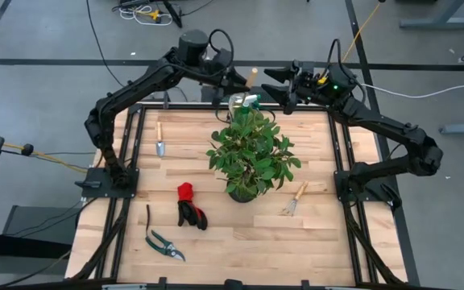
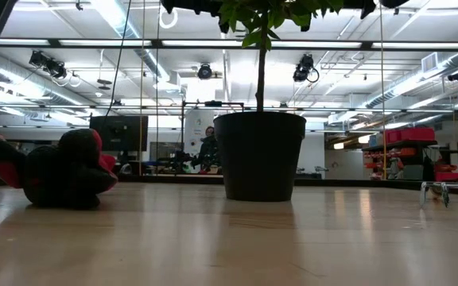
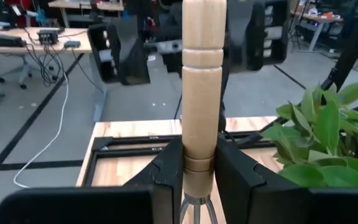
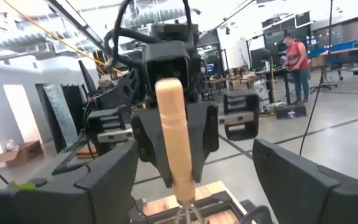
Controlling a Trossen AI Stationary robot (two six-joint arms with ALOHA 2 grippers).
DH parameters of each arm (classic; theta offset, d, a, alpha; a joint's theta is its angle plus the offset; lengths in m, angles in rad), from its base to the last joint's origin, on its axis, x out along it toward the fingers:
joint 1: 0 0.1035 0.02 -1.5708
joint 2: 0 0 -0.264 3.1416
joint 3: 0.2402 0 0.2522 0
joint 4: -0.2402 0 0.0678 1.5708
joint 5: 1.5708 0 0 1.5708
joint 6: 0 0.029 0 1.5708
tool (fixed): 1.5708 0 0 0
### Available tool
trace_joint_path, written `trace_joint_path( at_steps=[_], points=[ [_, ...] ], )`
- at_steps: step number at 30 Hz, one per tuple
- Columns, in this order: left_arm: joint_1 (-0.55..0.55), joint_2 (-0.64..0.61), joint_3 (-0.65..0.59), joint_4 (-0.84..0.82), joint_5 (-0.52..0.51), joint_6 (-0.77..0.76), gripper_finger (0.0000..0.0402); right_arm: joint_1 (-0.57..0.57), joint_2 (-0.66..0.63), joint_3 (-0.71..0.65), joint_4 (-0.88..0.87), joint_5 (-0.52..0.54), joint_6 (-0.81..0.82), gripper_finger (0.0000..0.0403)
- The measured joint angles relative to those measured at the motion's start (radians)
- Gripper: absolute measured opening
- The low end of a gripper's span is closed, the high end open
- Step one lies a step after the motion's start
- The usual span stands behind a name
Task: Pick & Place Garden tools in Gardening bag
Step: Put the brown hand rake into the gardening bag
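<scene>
My left gripper (image 1: 234, 83) is over the table's far edge, shut on a wooden-handled hand rake (image 3: 202, 93). My right gripper (image 1: 279, 91) faces it from the right, open. Its fingers stop short of the rake's handle (image 4: 174, 137) without touching it. On the table lie a trowel (image 1: 159, 142), a second hand rake (image 1: 296, 197), red-and-black gloves (image 1: 190, 205) and dark shears (image 1: 163, 242). Something pale with a green part (image 1: 246, 101) shows under the grippers, behind the foliage. I cannot make out the tan bag. My left gripper pinches the rake's wooden handle at its lower end (image 3: 196, 163), just above the metal ferrule, between its two fingers. The handle's free end (image 3: 202, 25) sticks up above the fingertips. The metal prongs (image 3: 195, 211) hang down below the fingers. The rake is lifted clear of the table.
A leafy potted plant (image 1: 250, 153) in a dark pot (image 2: 259, 155) stands mid-table, its foliage reaching up close under both grippers. Black frame rails run along the table's left (image 1: 123, 161) and right (image 1: 341, 153) sides. People show in the room beyond (image 4: 294, 59).
</scene>
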Motion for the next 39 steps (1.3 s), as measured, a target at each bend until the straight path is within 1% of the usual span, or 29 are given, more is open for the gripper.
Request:
trace_joint_path(
  at_steps=[5, 16, 19, 27, 39],
  points=[
    [-0.018, 0.033, 0.000, 0.050, -0.012, -0.021, 0.0075, 0.000, 0.020, 0.000, 0.038, 0.002, -0.014, 0.0318],
    [-0.044, 0.087, 0.000, 0.106, -0.015, -0.062, 0.0075, 0.000, 0.029, 0.000, 0.034, 0.010, -0.042, 0.0318],
    [-0.044, 0.090, 0.000, 0.110, -0.015, -0.069, 0.0075, 0.000, 0.029, 0.000, 0.027, 0.008, -0.042, 0.0312],
    [-0.044, 0.089, 0.000, 0.148, -0.014, -0.079, 0.0075, 0.000, 0.031, 0.000, 0.015, 0.002, -0.042, 0.0268],
    [-0.044, 0.089, 0.000, 0.144, -0.003, -0.080, 0.0075, 0.000, 0.031, 0.000, 0.011, 0.000, -0.042, 0.0176]
  ],
)
